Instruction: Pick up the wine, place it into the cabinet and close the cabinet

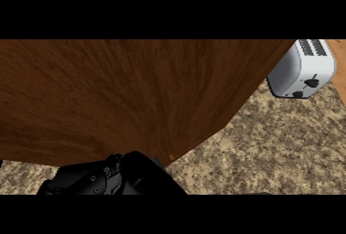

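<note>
A black hand (pixel 108 178) is showing at the near edge, left of centre, pressing against the brown cabinet door (pixel 121 96); which hand it is and how its fingers are set, I cannot tell. The wine is not showing. It could be slipping off the door's edge, leaving the door ajar. The speckled counter (pixel 270 151) is carrying a toaster (pixel 302 68) far right.

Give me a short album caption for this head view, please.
A wide brown wooden panel fills the view above a speckled counter; a black hand shows at its lower edge, a toaster at the upper right.
</note>
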### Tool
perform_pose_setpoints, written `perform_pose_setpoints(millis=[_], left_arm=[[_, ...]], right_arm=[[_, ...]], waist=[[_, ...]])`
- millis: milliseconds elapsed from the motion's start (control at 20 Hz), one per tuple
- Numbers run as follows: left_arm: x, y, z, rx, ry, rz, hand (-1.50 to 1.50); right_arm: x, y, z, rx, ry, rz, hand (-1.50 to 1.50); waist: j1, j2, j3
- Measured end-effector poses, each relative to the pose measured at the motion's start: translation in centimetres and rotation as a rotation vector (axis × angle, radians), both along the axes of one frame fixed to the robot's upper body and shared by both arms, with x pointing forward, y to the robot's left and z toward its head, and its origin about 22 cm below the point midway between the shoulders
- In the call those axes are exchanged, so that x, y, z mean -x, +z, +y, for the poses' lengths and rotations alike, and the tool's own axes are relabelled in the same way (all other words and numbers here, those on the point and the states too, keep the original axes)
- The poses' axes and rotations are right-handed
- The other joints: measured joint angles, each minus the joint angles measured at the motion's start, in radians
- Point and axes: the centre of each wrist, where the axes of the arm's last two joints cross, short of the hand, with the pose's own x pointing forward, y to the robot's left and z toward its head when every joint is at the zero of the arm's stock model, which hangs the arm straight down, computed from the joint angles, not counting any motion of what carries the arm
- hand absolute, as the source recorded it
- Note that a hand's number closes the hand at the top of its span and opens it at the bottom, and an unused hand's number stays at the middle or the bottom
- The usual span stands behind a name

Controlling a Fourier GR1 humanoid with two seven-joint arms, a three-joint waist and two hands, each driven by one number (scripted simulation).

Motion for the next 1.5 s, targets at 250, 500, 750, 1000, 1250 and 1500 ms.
perform_pose_setpoints(millis=[250, 500, 750, 1000, 1250, 1500], left_arm=[[-0.5, -0.3, -0.3, 0.004, 0.019, -0.002, -1.50], [-0.2, -0.5, -0.4, 0.006, 0.025, 0.004, -1.50], [-0.6, -0.4, 0.1, 0.001, 0.042, -0.002, -1.50], [-0.2, -0.6, 0.0, -0.007, 0.035, -0.004, -1.50], [-0.4, -0.1, 0.0, -0.013, 0.029, -0.007, -1.50], [-1.4, 0.2, -0.1, -0.021, 0.026, -0.002, -1.50]], right_arm=[[-3.7, 2.5, 3.0, 0.009, -0.044, -0.044, 1.50], [-8.0, 3.8, 4.5, 0.066, -0.126, -0.125, 1.50], [-12.0, 3.6, 4.7, 0.078, -0.184, -0.118, 1.50], [-15.0, 2.8, 3.9, 0.076, -0.189, -0.117, 1.50], [-16.5, 2.0, 3.4, 0.081, -0.157, -0.139, 1.50], [-17.5, 1.5, 3.0, 0.099, -0.140, -0.186, 1.50]], waist=[[-0.006, 0.000, 0.001], [-0.011, 0.000, 0.001], [-0.016, 0.000, 0.002], [-0.015, -0.009, 0.000], [-0.014, -0.025, -0.002], [-0.012, -0.034, -0.005]])
